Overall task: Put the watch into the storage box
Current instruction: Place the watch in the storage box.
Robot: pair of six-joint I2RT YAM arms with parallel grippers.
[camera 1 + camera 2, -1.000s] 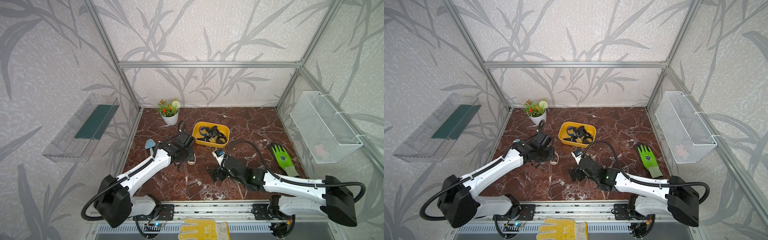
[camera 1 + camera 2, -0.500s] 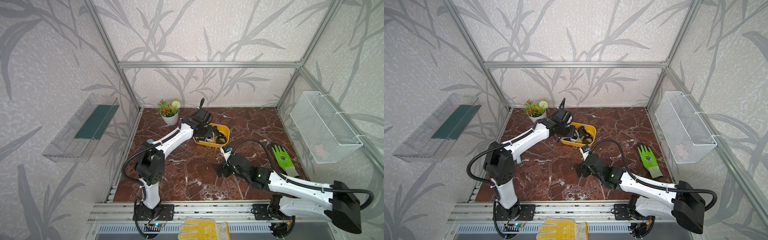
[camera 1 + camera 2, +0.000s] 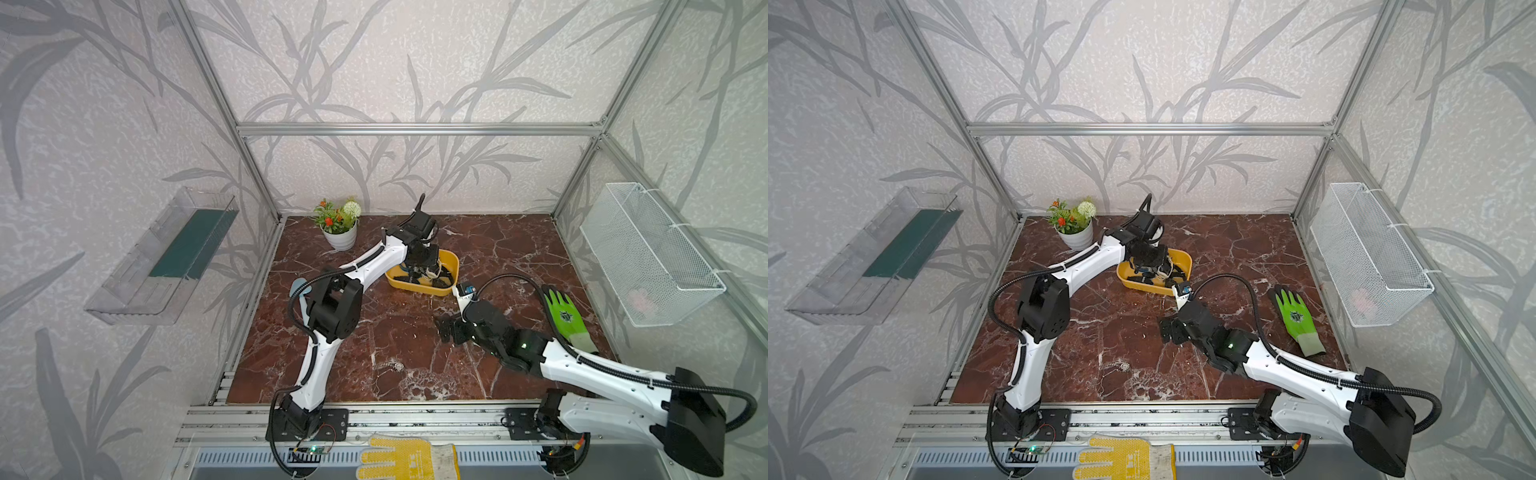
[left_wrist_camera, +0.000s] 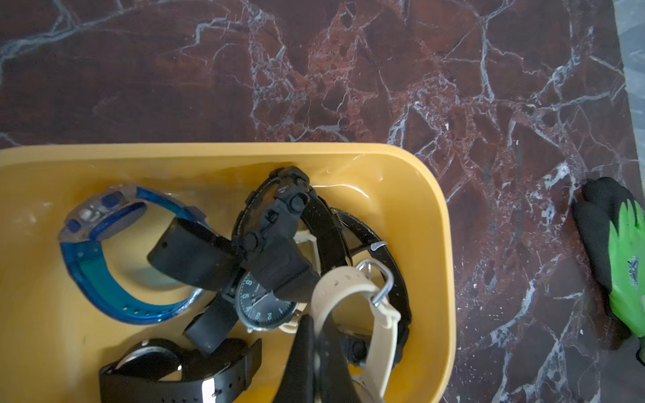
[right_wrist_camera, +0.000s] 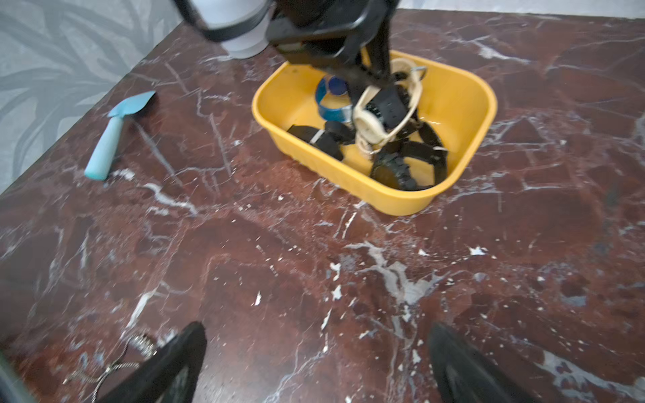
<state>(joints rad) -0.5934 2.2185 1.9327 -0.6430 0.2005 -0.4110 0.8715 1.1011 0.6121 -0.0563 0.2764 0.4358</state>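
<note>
One beige watch pinched in left gripper over rounded yellow box, mid-frame; right gripper wide above open marble surface.

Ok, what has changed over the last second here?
The left gripper, shut on the cream watch, swung from the table beside the storage box to over its inside. The watch now hangs among the other watches, not yet released. The right gripper, open and empty, edged slightly toward the box. The box, green glove, flower pot and blue trowel stayed put.
</note>
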